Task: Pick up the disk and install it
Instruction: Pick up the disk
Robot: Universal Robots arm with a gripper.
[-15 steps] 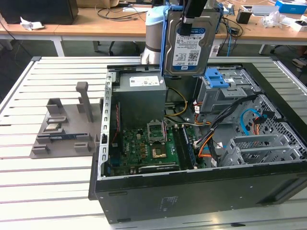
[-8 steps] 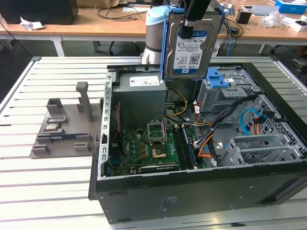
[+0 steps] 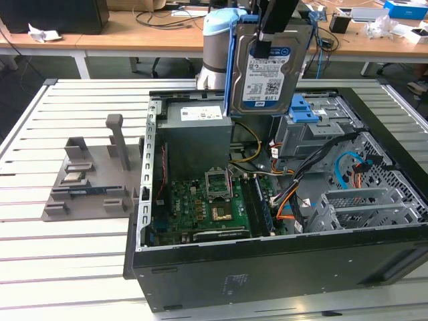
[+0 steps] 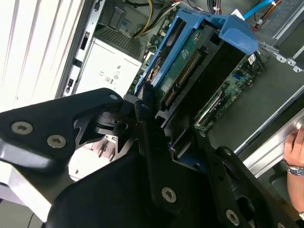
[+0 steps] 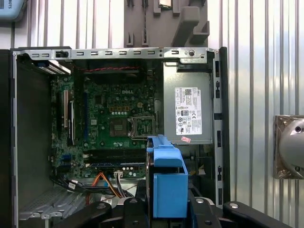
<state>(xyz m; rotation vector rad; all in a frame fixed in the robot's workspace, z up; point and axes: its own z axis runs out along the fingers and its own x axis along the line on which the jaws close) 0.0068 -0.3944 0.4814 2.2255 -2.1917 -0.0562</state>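
In the exterior view the disk (image 3: 274,73), a silver hard drive with a blue-and-white label and blue side rails, hangs upright above the back of the open computer case (image 3: 267,267). My gripper (image 3: 264,45) is shut on its upper part, one black finger lying across the label. The second wrist view looks along the disk's (image 4: 187,71) green circuit-board side, with black fingers (image 4: 145,121) clamped on its faces. Its blue rail end (image 5: 168,183) sits between my fingers (image 5: 202,209) in the first wrist view, above the case interior.
Inside the case sit a grey power-supply box (image 3: 197,130), the green motherboard (image 3: 214,207), cable bundles (image 3: 294,194) and a grey drive cage with a blue latch (image 3: 311,110). A grey fixture (image 3: 93,174) stands on the slatted table. A person's hand (image 4: 294,152) rests by the case edge.
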